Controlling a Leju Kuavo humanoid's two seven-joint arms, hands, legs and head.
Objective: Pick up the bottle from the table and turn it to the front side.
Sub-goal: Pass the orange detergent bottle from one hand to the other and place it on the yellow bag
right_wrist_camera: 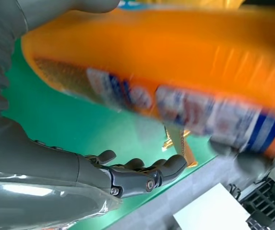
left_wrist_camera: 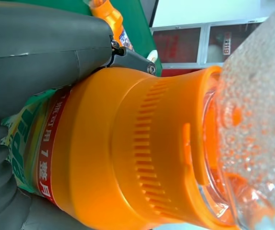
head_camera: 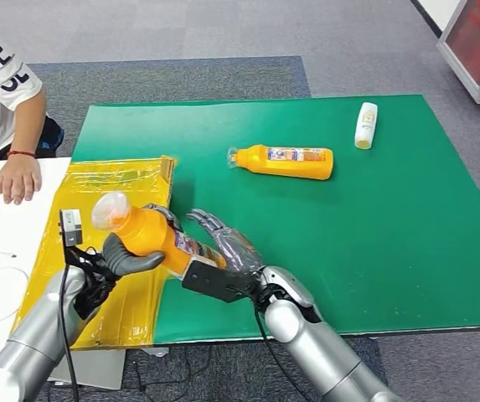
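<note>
Closest in, left robot hand point(head_camera: 120, 258) wrapped around the neck end of an orange bottle point(head_camera: 155, 237), thumb and fingers closed on it just below the clear cap point(head_camera: 110, 209) — bottle lifted off the table, lying tilted, cap toward the left. Beside it, right robot hand point(head_camera: 224, 247) at the bottle's base end, fingers spread and curved under the labelled body; from the right wrist view, fingers apart beneath the bottle with a gap showing, so open rather than gripping. Below the left hand, yellow plastic sheet point(head_camera: 85, 188) over the left part of the green table point(head_camera: 414, 251). Farther out on the green, a second orange bottle point(head_camera: 284, 162) lying flat on its side, cap to the left — two orange bottles in all. Beyond that, near the far right edge, one small white bottle point(head_camera: 366, 125), also lying down. At far left, a person's hand point(head_camera: 18, 177) resting on a white surface point(head_camera: 3, 243).
</note>
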